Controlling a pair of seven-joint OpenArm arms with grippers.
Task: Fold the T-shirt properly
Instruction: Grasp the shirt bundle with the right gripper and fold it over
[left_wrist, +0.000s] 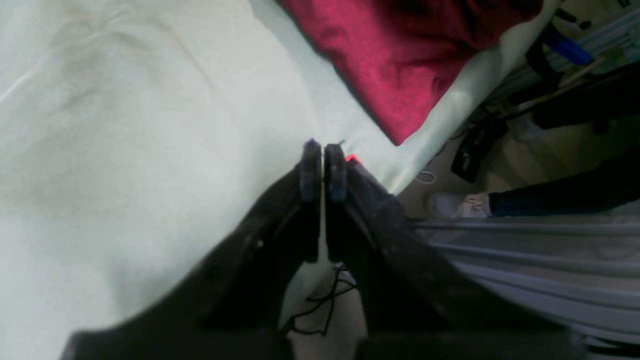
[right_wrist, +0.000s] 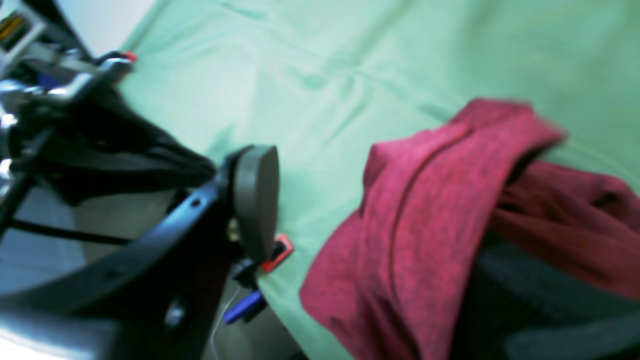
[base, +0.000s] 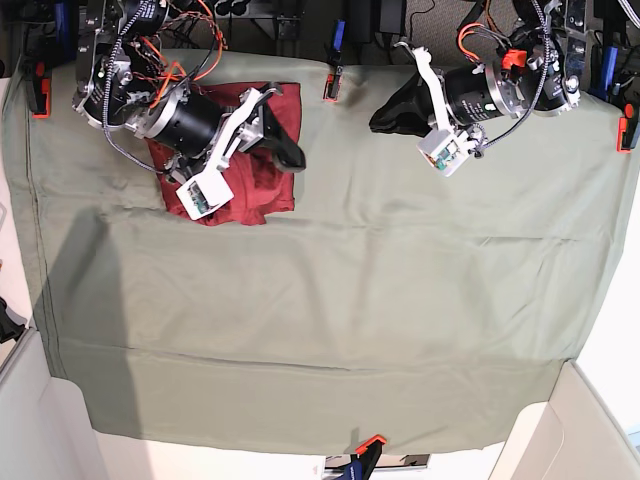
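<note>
The dark red T-shirt lies bunched in a small pile at the far left corner of the sage-green table cloth. My right gripper hangs right over the pile, open. In the right wrist view a fold of the T-shirt drapes over the far finger, while the near fingertip stands bare above the cloth. My left gripper is at the far right, well away from the shirt. Its jaws are shut with nothing between them, and a corner of the T-shirt shows beyond.
Red clamps pin the cloth at the table's edges. A person's shoe rests on the floor past the table edge. Pale walls stand at the near corners.
</note>
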